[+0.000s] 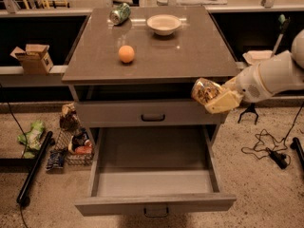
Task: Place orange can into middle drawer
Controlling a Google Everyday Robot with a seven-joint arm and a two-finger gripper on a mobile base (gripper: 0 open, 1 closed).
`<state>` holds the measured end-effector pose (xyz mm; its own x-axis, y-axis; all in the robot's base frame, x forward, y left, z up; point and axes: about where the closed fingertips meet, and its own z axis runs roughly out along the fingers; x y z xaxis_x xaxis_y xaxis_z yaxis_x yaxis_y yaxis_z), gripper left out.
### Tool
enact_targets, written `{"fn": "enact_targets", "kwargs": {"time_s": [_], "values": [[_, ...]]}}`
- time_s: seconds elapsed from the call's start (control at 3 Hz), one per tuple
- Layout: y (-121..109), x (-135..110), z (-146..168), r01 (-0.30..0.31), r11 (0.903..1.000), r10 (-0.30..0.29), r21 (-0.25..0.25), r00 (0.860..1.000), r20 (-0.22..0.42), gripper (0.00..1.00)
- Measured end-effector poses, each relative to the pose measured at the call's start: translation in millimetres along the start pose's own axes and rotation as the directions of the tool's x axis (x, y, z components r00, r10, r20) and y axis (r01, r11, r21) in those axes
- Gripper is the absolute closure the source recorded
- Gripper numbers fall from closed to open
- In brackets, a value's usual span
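The orange can is a shiny, crinkled gold-brown cylinder held in my gripper. The gripper is shut on it, just off the right front corner of the cabinet top, beside the closed upper drawer front. The white arm reaches in from the right. The middle drawer is pulled wide open below and to the left of the can; its grey floor is bare and its small dark handle shows on the front.
On the cabinet top lie an orange ball, a white bowl and a green can on its side. Clutter and a wire basket sit on the floor at left. Cables lie at right.
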<state>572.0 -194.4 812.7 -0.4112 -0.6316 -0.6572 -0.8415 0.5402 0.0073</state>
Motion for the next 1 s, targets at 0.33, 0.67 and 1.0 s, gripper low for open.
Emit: {"fn": "enact_targets", "kwargs": {"time_s": [0.33, 0.67, 1.0], "values": [[21.5, 42.5, 12.7, -0.087, 0.9962, 0.087, 0.005, 0.996, 0.021, 1.00], [38.0, 80.7, 41.2, -0.158, 0.9872, 0.159, -0.018, 0.986, 0.055, 1.00], [52.8, 112.9, 82.0, -0.220, 0.9741, 0.224, -0.054, 0.969, 0.101, 1.00]]}}
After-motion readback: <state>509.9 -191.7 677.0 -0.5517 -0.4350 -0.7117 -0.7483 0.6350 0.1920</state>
